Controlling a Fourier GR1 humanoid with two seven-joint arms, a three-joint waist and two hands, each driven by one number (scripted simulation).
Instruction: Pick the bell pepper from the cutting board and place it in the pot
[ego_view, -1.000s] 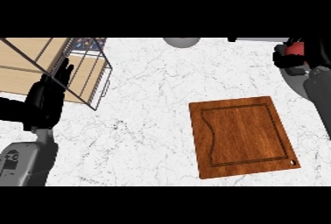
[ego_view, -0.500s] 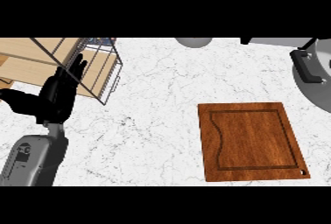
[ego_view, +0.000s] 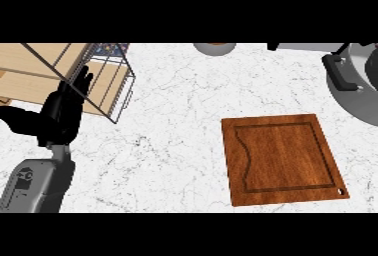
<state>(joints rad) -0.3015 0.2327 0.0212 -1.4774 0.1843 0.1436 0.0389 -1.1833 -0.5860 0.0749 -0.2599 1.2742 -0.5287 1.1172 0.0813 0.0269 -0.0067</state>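
Over at the left edge of the tabletop (ego_view: 170, 100), the left robot hand (ego_view: 63, 112) rests open, fingers up, holding nothing. Near the right edge the cutting board (ego_view: 284, 157) is bare, so I'd guess the bell pepper is already lifted. But the pot (ego_view: 360, 97) is cut off at the top right corner, and the pepper doesn't show, only a bit of the right robot hand.

The bench (ego_view: 177, 125) is carrying one wooden cutting board (ego_view: 284, 159), one grey pot (ego_view: 365, 102) with one black handle (ego_view: 338, 72), one wire rack (ego_view: 111, 82) and one small round grey item (ego_view: 215, 47). One left hand (ego_view: 63, 114) is showing, on one grey forearm (ego_view: 37, 185).
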